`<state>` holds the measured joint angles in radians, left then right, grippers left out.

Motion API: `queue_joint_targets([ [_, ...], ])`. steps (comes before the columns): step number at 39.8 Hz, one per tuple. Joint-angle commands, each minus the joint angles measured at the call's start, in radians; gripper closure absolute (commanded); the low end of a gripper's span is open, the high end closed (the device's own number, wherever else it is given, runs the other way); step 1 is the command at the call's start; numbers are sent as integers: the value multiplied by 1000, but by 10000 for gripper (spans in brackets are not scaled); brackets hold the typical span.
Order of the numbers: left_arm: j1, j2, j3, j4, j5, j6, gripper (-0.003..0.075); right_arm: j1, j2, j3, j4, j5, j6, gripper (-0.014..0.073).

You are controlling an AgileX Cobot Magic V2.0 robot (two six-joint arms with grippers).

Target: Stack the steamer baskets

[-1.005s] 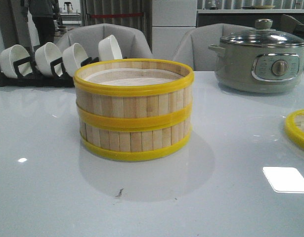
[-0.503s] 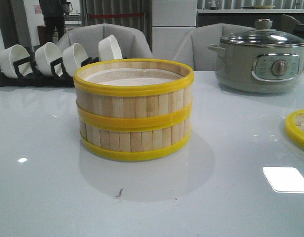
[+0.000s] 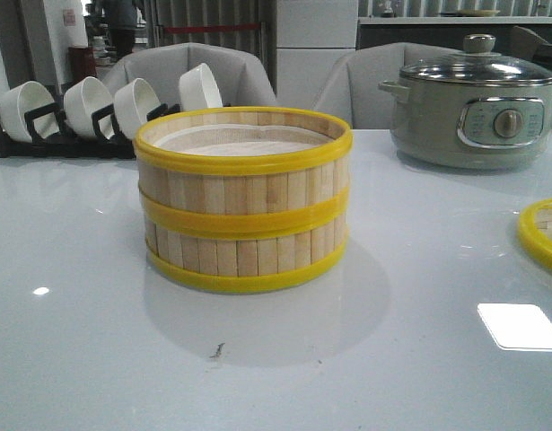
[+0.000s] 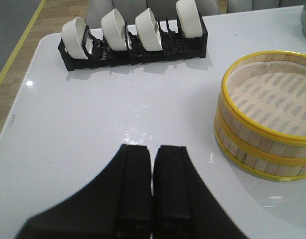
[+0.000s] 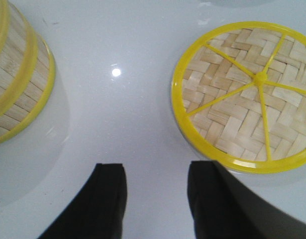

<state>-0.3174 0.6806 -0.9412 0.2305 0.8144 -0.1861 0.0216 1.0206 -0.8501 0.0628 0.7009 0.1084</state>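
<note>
Two steamer baskets (image 3: 244,199) of pale bamboo slats with yellow rims stand stacked, one on the other, in the middle of the white table; the stack also shows in the left wrist view (image 4: 264,114) and the right wrist view (image 5: 16,74). The woven yellow-rimmed lid (image 5: 245,94) lies flat on the table to the right of the stack, and its edge shows in the front view (image 3: 543,233). My left gripper (image 4: 152,149) is shut and empty, above bare table left of the stack. My right gripper (image 5: 157,172) is open and empty, above the table between stack and lid.
A black rack with white bowls (image 3: 96,112) stands at the back left; it also shows in the left wrist view (image 4: 135,37). A grey-green electric pot with a glass lid (image 3: 477,103) stands at the back right. Grey chairs stand behind the table.
Nothing on the table has moved. Only a person in the far background has shifted.
</note>
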Motion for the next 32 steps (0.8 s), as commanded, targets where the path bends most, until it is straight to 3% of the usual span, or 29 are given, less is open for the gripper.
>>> queue_joint_targets([
  [1, -1, 1, -26, 12, -83, -12, 635, -26, 56, -57, -36, -58, -8, 180],
  [15, -1, 1, -26, 12, -83, -12, 635, -201, 317, -222, -36, -65, -8, 180],
  [32, -1, 1, -26, 12, -83, -12, 635, -234, 583, -385, -39, -43, -8, 180],
])
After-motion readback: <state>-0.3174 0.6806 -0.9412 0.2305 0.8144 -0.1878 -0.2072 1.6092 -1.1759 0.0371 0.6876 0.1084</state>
